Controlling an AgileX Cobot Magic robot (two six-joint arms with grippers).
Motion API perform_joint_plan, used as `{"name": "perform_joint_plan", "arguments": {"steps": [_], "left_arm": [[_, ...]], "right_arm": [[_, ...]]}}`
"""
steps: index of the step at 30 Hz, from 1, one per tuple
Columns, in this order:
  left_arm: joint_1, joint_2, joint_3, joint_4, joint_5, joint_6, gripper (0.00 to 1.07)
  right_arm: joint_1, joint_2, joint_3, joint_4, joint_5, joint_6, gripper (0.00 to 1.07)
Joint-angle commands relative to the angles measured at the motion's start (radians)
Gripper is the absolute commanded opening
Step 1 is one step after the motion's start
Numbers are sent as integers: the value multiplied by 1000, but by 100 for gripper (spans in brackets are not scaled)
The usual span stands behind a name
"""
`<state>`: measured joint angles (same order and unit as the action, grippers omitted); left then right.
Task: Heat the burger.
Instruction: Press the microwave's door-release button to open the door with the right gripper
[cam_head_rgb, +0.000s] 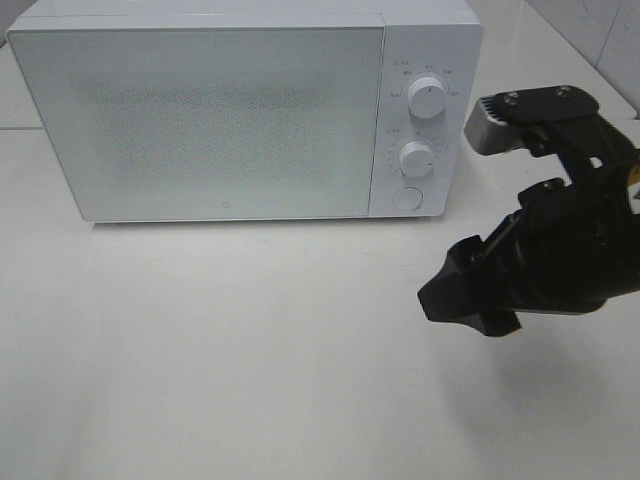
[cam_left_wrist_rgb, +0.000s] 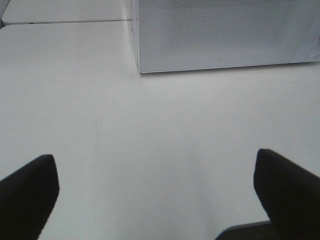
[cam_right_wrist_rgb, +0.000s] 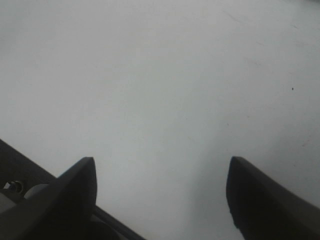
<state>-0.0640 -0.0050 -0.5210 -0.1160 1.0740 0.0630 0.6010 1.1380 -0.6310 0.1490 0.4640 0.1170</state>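
Observation:
The burger is out of view in all three views. A white microwave (cam_head_rgb: 200, 120) stands at the back of the white table with its frosted door closed; its lower front edge also shows in the left wrist view (cam_left_wrist_rgb: 225, 35). My right gripper (cam_head_rgb: 468, 300) hovers over the table to the right of the microwave and in front of it. It is open, and only bare table shows between its fingers (cam_right_wrist_rgb: 160, 170). My left gripper (cam_left_wrist_rgb: 157, 170) is open wide over bare table in front of the microwave's left corner, holding nothing. The exterior view does not show it.
The microwave's panel has two white knobs (cam_head_rgb: 427, 97) (cam_head_rgb: 416, 158) and a round button (cam_head_rgb: 406, 198). A grey bracket (cam_head_rgb: 490, 128) on the right arm sits close to the microwave's right side. A seam between table tops (cam_left_wrist_rgb: 65, 22) runs left of the microwave.

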Motion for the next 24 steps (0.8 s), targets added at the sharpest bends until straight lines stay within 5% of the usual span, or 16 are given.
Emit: {"name": "perform_joint_plan", "arguments": {"steps": [1,24], "left_arm": [[3,-15,4,-8,-2,-5,98],[3,-15,4,-8,-2,-5,98]], "right_arm": [[-3,-89,-5,-19,91,8,71],[-3,-567,-5,-53,448,19,72]]}}
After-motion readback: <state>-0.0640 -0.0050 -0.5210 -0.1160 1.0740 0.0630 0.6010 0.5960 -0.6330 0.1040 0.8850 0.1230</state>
